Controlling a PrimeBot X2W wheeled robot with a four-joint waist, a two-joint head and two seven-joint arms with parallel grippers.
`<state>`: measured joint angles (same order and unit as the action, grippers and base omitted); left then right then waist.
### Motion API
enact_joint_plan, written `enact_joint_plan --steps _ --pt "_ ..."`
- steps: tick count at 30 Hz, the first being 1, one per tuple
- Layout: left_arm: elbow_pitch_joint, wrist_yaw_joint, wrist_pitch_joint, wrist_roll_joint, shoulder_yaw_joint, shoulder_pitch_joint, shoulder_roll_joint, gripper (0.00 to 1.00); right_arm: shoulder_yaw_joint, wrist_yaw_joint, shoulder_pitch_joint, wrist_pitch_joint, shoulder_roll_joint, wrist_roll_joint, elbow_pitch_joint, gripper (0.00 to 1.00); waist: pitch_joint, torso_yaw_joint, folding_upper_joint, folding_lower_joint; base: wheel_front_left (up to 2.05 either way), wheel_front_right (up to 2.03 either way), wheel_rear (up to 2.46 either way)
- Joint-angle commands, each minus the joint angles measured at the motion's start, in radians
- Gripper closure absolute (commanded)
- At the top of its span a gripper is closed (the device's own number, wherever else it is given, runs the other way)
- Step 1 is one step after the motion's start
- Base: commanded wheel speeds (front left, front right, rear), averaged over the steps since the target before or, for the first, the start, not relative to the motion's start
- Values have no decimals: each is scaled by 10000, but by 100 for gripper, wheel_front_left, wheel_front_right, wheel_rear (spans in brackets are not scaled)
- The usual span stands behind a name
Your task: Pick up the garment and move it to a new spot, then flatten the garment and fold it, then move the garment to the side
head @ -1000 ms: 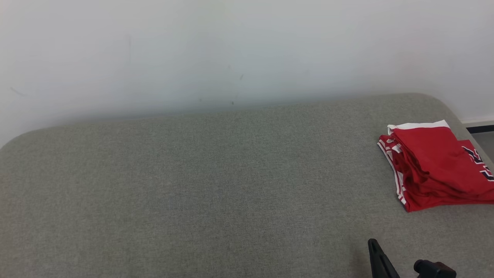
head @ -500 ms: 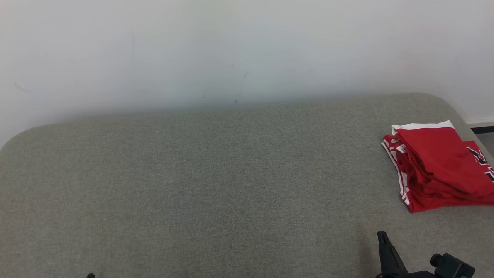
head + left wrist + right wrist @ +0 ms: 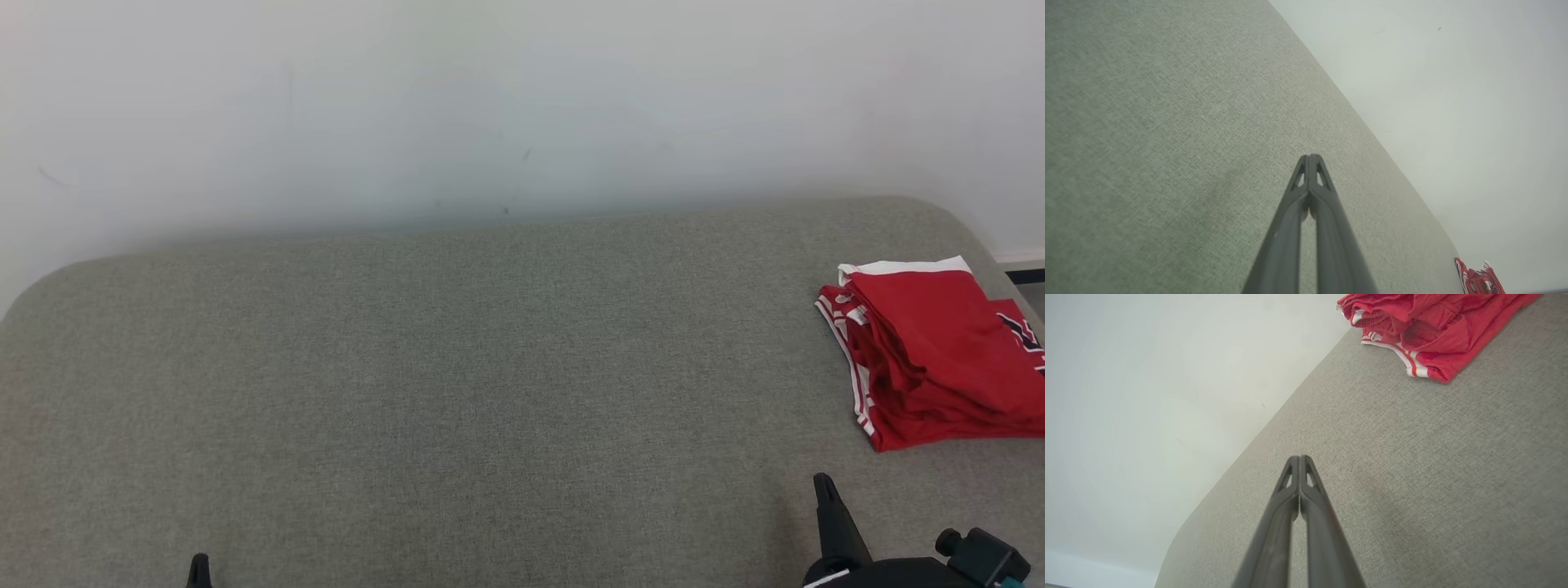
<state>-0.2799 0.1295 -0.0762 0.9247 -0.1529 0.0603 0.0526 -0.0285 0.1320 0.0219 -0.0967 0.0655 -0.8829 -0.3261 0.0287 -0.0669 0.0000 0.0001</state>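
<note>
Left end effector (image 3: 1309, 157) and right end effector (image 3: 1299, 458) closed, empty, clear of folded garment (image 3: 931, 351)

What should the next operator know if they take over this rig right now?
Grip: left pincer shut and empty, over bare fabric at the near left; right pincer shut and empty, at the near right.
Position: red garment lies folded at the far right of the grey padded surface, close to its right edge, apart from both pincers.
Done, by the look of it: folding and moving aside.
Left: probably nothing; check that the fold is tidy.
</note>
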Motion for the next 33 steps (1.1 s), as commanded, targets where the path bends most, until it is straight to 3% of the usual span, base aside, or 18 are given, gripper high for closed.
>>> enact_joint_plan --steps 1,33 --pt "150 8 48 249 9 -236 29 100 62 -8 238 43 71 -283 171 100 -5 10 0 0 0 0 0" --pt "264 13 957 3465 191 -979 4 100 589 -15 553 938 78 -3787 509 100 -129 271 0 0 0 0 0"
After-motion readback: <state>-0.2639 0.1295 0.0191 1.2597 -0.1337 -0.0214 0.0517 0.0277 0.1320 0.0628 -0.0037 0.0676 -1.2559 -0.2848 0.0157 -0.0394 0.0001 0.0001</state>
